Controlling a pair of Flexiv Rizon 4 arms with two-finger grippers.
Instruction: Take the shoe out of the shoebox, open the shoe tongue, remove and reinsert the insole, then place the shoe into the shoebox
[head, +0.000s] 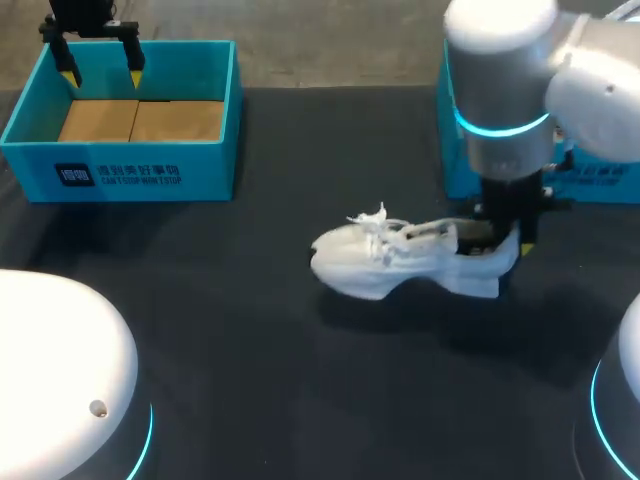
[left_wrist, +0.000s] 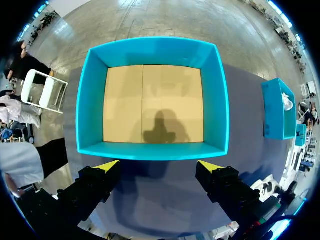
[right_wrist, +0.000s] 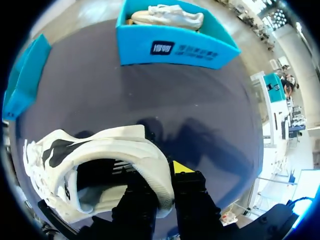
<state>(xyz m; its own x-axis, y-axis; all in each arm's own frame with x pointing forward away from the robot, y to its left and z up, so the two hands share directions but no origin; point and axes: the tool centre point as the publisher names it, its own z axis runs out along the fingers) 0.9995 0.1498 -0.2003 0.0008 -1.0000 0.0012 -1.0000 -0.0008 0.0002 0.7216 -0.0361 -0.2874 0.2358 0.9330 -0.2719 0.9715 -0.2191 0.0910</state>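
Closest to the head camera sit the rounded white housings at the foot of each arm, the left arm's base (head: 55, 370) and the right arm's base (head: 625, 400). Between them spreads the dark counter (head: 250, 380), the largest thing in sight, and the right arm (head: 500, 80) comes down over its right half.

Two teal boxes stand along the counter's far side. The left shoebox (left_wrist: 90, 100) lies straight ahead of the left gripper (left_wrist: 159, 167), with its brown cardboard floor showing whole. The right shoebox (right_wrist: 170, 47) stands well ahead of the right gripper (right_wrist: 167, 175), across a stretch of counter, and a second white shoe (right_wrist: 167, 16) lies inside it.

The shoe (head: 400, 262), white, is outside both boxes, over the counter. Its heel is at the right gripper and its toe points away from that gripper, toward the left shoebox's side. Whether its sole rests on the counter cannot be told.

The right gripper is clamped on the shoe's heel collar, with one finger down inside the dark opening and the other pressed against the outside of the heel. The left gripper's fingers are spread wide apart, their yellow tips just short of the left shoebox's nearest wall, with only counter in the gap.

Loose laces (head: 372, 218) stick up over the shoe's front.
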